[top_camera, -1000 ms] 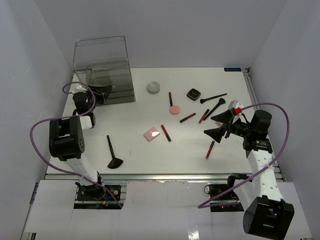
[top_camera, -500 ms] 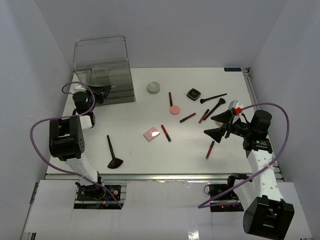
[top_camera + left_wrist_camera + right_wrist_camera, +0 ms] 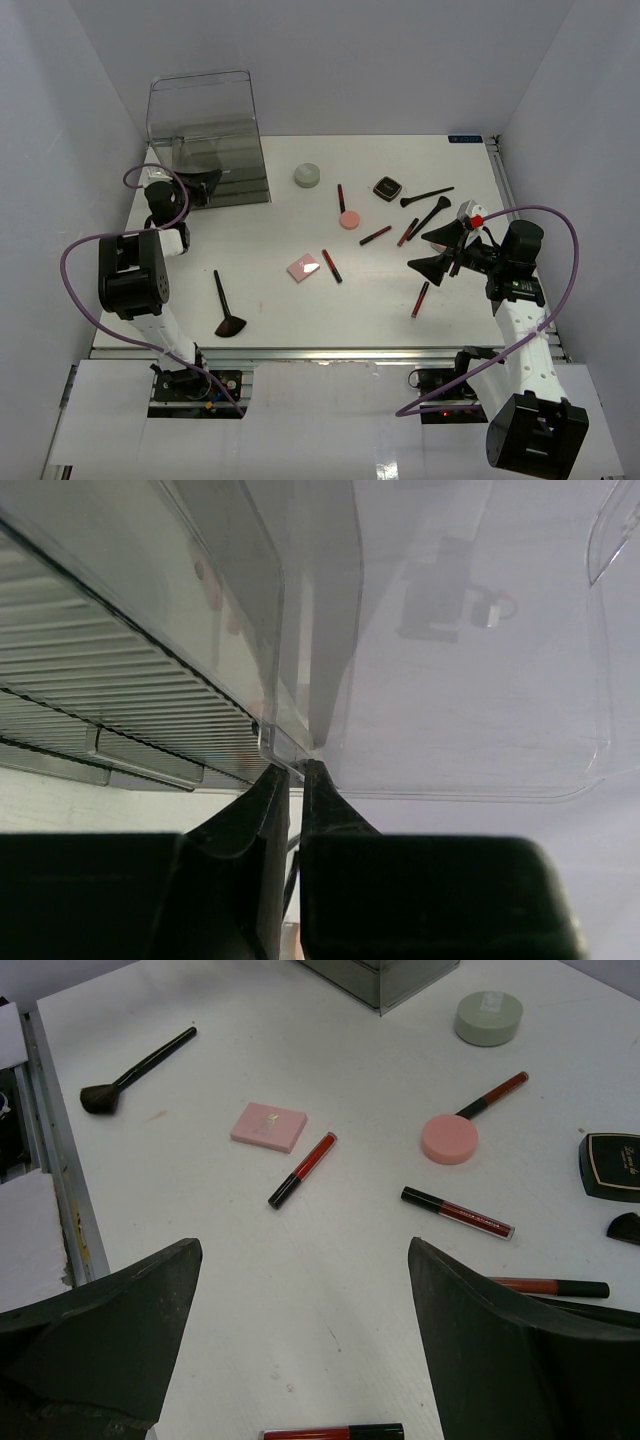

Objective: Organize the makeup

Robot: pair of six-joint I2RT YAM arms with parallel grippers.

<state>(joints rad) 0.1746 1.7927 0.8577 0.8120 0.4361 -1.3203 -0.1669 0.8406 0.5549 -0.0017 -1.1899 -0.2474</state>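
The top camera sits high up behind the arms and looks down on the whole white table (image 3: 380, 300), so everything there looks small. The left wrist camera is pushed right up against the clear box (image 3: 450, 680) (image 3: 205, 140), looking along the left gripper (image 3: 292, 772) at the see-through wall, which fills its view. The right wrist camera hangs low over the table's right side and looks slanting down through the wide right gripper (image 3: 305, 1250). It shares the pink square (image 3: 268, 1126) (image 3: 303, 267), pink disc (image 3: 450, 1139) (image 3: 349, 219), round jar (image 3: 488, 1017) (image 3: 308, 176) and one black brush (image 3: 135, 1068) (image 3: 225, 305) with the top view.
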